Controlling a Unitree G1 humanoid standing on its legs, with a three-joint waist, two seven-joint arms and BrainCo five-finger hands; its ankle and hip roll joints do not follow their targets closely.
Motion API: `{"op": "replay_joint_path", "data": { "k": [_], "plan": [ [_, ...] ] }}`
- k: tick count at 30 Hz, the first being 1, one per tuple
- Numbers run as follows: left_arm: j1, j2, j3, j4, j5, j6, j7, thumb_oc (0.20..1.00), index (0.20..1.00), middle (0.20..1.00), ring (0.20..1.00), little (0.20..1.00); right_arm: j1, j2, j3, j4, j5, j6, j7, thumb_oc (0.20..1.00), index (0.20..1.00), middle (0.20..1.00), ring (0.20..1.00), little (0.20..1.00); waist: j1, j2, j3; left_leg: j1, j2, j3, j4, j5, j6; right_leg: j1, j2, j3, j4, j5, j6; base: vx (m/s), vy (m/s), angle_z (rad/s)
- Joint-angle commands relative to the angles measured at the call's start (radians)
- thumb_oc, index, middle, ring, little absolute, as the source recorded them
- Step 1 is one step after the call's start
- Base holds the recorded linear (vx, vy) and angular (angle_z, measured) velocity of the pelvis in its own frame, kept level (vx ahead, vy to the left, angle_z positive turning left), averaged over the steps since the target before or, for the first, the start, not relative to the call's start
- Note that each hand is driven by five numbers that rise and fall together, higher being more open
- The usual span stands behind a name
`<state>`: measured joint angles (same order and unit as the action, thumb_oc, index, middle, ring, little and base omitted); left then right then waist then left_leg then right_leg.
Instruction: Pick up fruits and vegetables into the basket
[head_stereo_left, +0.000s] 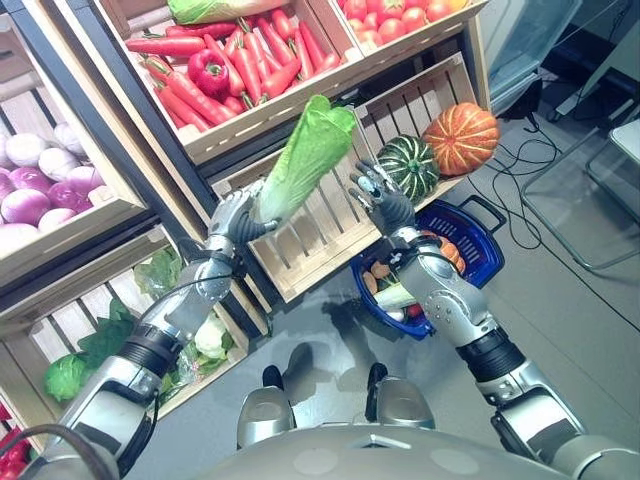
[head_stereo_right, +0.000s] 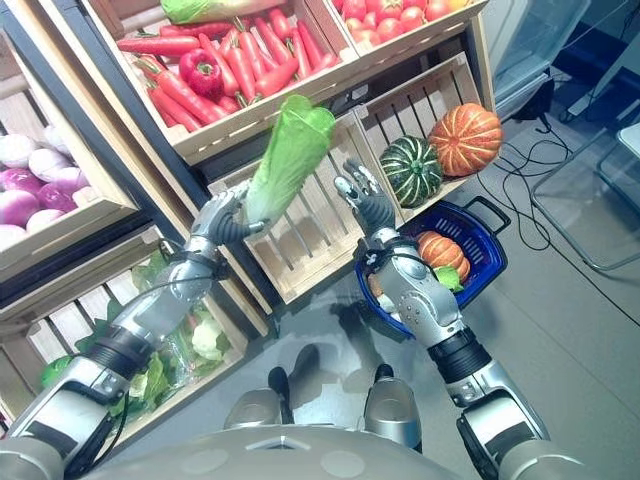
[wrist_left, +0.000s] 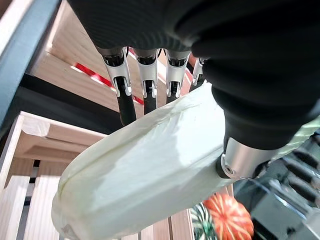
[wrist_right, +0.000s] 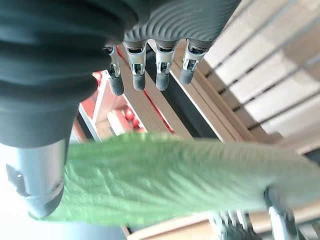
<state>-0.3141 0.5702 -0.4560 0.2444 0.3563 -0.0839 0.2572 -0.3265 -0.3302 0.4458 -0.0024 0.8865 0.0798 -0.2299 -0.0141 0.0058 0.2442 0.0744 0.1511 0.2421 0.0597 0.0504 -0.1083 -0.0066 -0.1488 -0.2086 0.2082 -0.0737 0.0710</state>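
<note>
Long pale-green napa cabbage (head_stereo_left: 305, 155) raised before slatted wooden crate (head_stereo_left: 330, 225), white base clasped by left hand (head_stereo_left: 235, 222); right hand (head_stereo_left: 378, 197) at 3 o'clock, fingers loose, above blue plastic basket (head_stereo_left: 478, 232).

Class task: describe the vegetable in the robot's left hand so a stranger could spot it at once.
Start at the wooden crates stacked on the left, then find the empty slatted one in the middle. In front of it the left hand grips a long cabbage by its pale base. Unlike the round pumpkins nearby, it is tall, leafy and light green.
</note>
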Motion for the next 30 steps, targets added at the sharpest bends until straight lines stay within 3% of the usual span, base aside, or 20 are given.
{"op": "replay_joint_path", "data": {
  "k": [1, 8, 14, 27, 28, 29, 30],
  "plan": [
    [-0.049, 0.054, -0.029, -0.102, 0.061, -0.012, -0.021, 0.2, 0.2, 0.2, 0.2, 0.2, -0.038, 0.04, 0.021, -0.047, 0.033, -0.001, 0.027, 1.0, 1.0, 1.0, 1.0, 1.0, 0.004, -0.026, -0.048, 0.011, -0.044, 0.016, 0.069, -0.159, 0.057, 0.058, -0.042, -0.008, -0.096, 0.025, 0.061, 0.0, 0.0, 0.0],
    [-0.071, 0.054, -0.08, -0.133, 0.139, 0.035, -0.061, 0.2, 0.2, 0.2, 0.2, 0.2, -0.07, 0.038, 0.065, -0.037, 0.002, 0.052, -0.022, 1.0, 1.0, 1.0, 1.0, 1.0, 0.005, -0.028, -0.061, 0.022, -0.048, 0.015, 0.064, -0.168, 0.06, 0.068, -0.046, -0.007, -0.107, 0.026, 0.068, 0.0, 0.003, 0.0],
    [-0.11, 0.039, -0.121, -0.153, 0.179, 0.065, -0.079, 0.2, 0.2, 0.2, 0.2, 0.2, -0.104, 0.072, 0.107, -0.004, 0.073, 0.093, -0.04, 1.0, 1.0, 1.0, 1.0, 1.0, 0.013, -0.032, -0.064, 0.03, -0.051, 0.009, 0.058, -0.171, 0.061, 0.077, -0.049, -0.01, -0.113, 0.027, 0.073, 0.0, 0.0, 0.01],
    [-0.176, 0.029, -0.225, -0.182, 0.422, 0.156, -0.195, 0.2, 0.2, 0.2, 0.2, 0.2, -0.164, 0.105, 0.13, 0.07, 0.063, 0.116, -0.113, 1.0, 1.0, 1.0, 1.0, 1.0, 0.018, -0.031, -0.075, 0.043, -0.054, 0.002, 0.035, -0.169, 0.06, 0.085, -0.056, -0.022, -0.123, 0.031, 0.086, 0.0, 0.0, 0.04],
    [-0.182, 0.025, -0.237, -0.181, 0.433, 0.166, -0.207, 0.2, 0.2, 0.2, 0.2, 0.2, -0.173, 0.112, 0.131, 0.084, 0.073, 0.096, -0.113, 0.598, 0.598, 0.598, 0.598, 0.598, 0.018, -0.03, -0.076, 0.043, -0.054, 0.002, 0.034, -0.169, 0.06, 0.085, -0.057, -0.023, -0.123, 0.031, 0.087, 0.0, 0.0, 0.0],
    [-0.186, 0.024, -0.246, -0.179, 0.435, 0.17, -0.214, 0.2, 0.2, 0.2, 0.2, 0.2, -0.18, 0.116, 0.13, 0.095, 0.08, 0.084, -0.115, 0.498, 0.498, 0.498, 0.498, 0.498, 0.019, -0.03, -0.076, 0.044, -0.054, 0.001, 0.034, -0.17, 0.06, 0.085, -0.058, -0.024, -0.123, 0.031, 0.088, 0.0, 0.0, 0.0],
    [-0.189, 0.022, -0.255, -0.176, 0.437, 0.174, -0.222, 0.2, 0.2, 0.2, 0.2, 0.2, -0.187, 0.122, 0.129, 0.106, 0.093, 0.076, -0.109, 0.2, 0.2, 0.2, 0.2, 0.2, 0.021, -0.029, -0.077, 0.044, -0.054, 0.0, 0.033, -0.17, 0.06, 0.087, -0.058, -0.026, -0.124, 0.031, 0.088, 0.0, 0.0, 0.0]
  ]
}}
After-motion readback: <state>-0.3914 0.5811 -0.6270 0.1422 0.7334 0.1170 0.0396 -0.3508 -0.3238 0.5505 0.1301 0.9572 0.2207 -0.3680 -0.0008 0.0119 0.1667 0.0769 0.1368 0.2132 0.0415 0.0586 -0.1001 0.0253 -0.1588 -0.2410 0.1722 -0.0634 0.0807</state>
